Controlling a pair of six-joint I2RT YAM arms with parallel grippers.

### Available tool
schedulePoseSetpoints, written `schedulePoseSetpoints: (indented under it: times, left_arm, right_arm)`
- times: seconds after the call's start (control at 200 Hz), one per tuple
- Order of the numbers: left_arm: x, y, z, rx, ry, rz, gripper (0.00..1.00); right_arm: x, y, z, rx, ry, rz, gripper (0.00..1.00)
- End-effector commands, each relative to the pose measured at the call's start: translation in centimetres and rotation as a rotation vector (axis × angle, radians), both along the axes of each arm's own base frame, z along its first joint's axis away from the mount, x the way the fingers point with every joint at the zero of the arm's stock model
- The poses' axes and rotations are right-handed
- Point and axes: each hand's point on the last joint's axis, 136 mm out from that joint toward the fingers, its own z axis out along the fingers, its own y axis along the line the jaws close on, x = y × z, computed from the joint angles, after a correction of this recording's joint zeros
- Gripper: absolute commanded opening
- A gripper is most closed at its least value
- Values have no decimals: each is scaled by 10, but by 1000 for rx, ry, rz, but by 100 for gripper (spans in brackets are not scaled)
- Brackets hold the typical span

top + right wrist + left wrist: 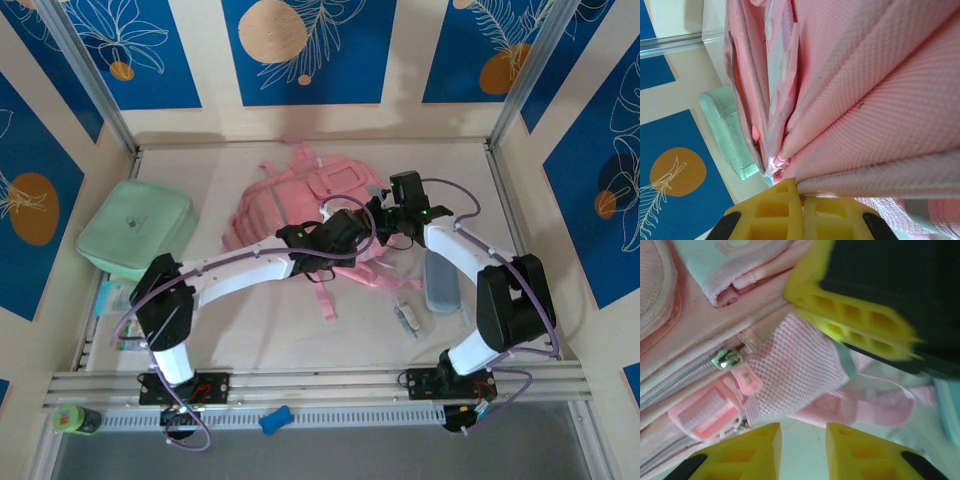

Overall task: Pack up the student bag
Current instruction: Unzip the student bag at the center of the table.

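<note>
**Top view:** the large, pink, woven-fabric student bag (pixel 300 190) lies flat mid-table, toward 12 o'clock. A mint green, square, padded soft case (pixel 135 230) sits at its 9 o'clock.

**Right wrist:** my right claw (pixel 801 192) has its 2 ribbed yellow fingers pressed together, pinching a fold of the bag's ridged weave.

**Left wrist:** my left claw (pixel 802 432) has its fingers slightly spread and grips nothing. At its 12 o'clock are a pink mesh panel (pixel 795 370) and a silver metal zip slider (pixel 727 359).
</note>
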Motion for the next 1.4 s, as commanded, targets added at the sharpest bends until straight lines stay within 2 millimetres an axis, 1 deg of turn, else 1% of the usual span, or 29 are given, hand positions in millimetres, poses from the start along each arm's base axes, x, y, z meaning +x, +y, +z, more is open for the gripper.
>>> schedulePoseSetpoints:
  times: [0.0, 0.11, 0.215, 0.29, 0.42, 0.545, 0.61, 0.69, 0.82, 0.945, 1.07, 1.211, 1.271, 1.331, 1.396]
  left_arm:
    - [18, 18, -2, 79, -60, 145, 32]
    - [25, 19, -1, 70, -92, 180, 35]
    - [35, 20, 3, 68, -122, 214, 38]
    - [42, 22, 2, 66, -130, 243, 39]
    - [50, 13, -2, 26, -134, 233, 40]
    - [63, 24, -5, 66, -146, 284, 41]
    - [69, 30, -1, 81, -174, 308, 41]
    - [75, 32, 5, 97, -215, 318, 41]
    - [87, 41, 11, 126, -239, 349, 36]
    - [94, 46, 15, 131, -258, 370, 27]
    - [98, 54, 20, 151, -271, 389, 19]
    - [96, 54, 27, 135, -272, 370, 12]
    - [93, 53, 29, 119, -261, 351, 8]
    - [90, 48, 30, 96, -253, 313, 6]
    - [86, 50, 32, 93, -241, 305, 3]
  right_arm:
    - [-4, 8, 38, 79, -58, 4, 0]
    - [-5, 14, 44, 95, -59, 17, 0]
    - [-6, 18, 41, 101, -39, 19, 0]
    - [-8, 21, 40, 115, -31, 14, 0]
    - [-10, 26, 42, 118, -34, 14, 0]
    - [-14, 33, 44, 167, -14, 25, 0]
    - [-17, 37, 45, 188, -5, 30, 0]
    - [-20, 40, 47, 193, -5, 40, 0]
    - [-25, 43, 48, 196, -6, 44, 0]
    - [-26, 42, 49, 195, -10, 44, 0]
    - [-25, 40, 43, 188, 0, 46, 0]
    - [-23, 39, 41, 191, -1, 43, 0]
    - [-21, 36, 41, 183, -5, 38, 0]
    - [-19, 33, 41, 177, -12, 33, 0]
    - [-17, 31, 42, 173, -21, 30, 0]
